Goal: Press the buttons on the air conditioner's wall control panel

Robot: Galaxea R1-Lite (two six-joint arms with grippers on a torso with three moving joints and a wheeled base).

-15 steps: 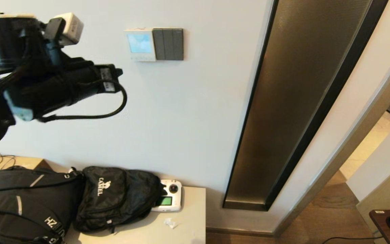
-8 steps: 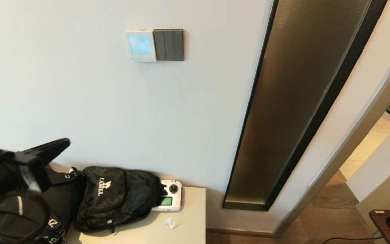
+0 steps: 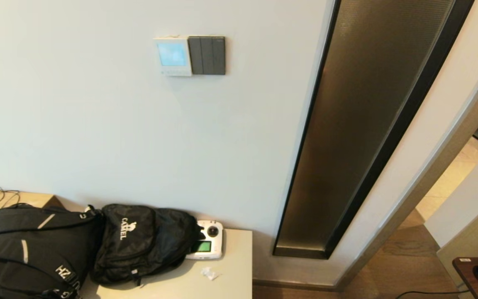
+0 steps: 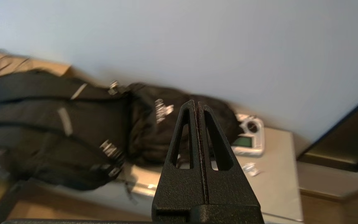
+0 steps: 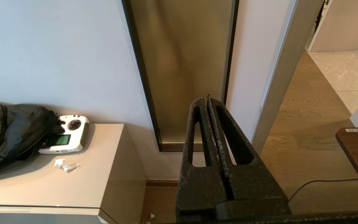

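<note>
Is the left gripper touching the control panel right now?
Apart. The head view shows the panel alone on the wall; the left wrist view shows the shut left gripper down by the backpacks.

Control panel point(image 3: 172, 56) left of switch plate point(image 3: 208, 55)

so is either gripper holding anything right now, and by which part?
Nothing is held. The left gripper and right gripper are both shut on nothing, fingers pressed together.

The left gripper point(image 4: 196, 104) and right gripper point(image 5: 206, 101) are matte black, grainy plastic wedges with slotted triangular fingers.
</note>
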